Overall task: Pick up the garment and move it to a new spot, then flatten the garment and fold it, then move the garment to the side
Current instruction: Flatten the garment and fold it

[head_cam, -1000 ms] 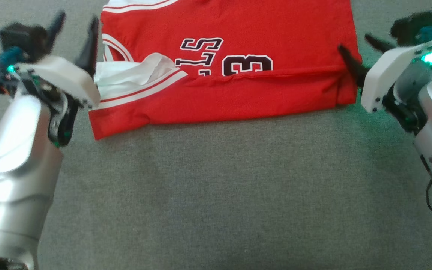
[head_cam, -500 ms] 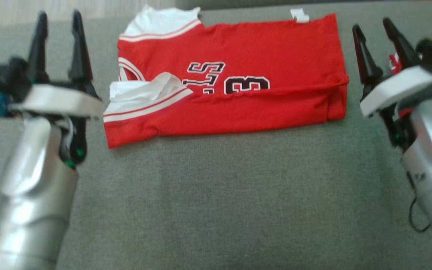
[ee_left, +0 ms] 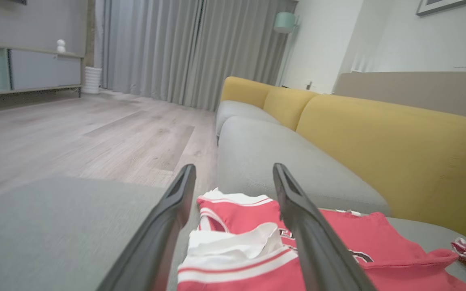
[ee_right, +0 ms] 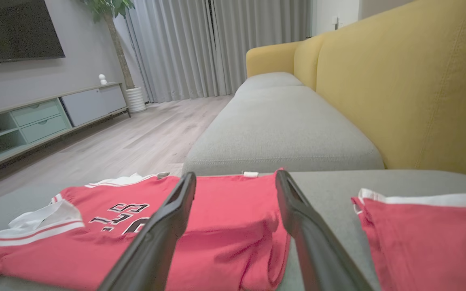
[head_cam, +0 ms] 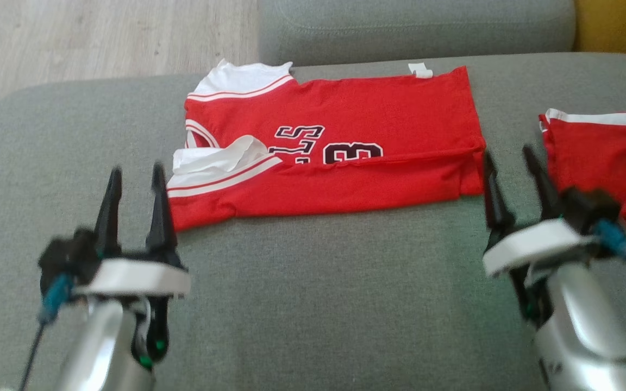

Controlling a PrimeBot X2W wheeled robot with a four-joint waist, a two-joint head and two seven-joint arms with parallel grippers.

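On the grey sofa cushion [head_cam: 313,282], the folded red jersey [head_cam: 345,108] lies flat at twelve o'clock, left claw [head_cam: 135,169] at eight, right claw [head_cam: 507,152] at four by its corner, both released and empty, another red garment [head_cam: 601,157] at three

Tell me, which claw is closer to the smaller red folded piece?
The right. The right gripper stands open just left of the smaller red piece, not touching it. The left gripper is beyond the numbered jersey, at its other end.
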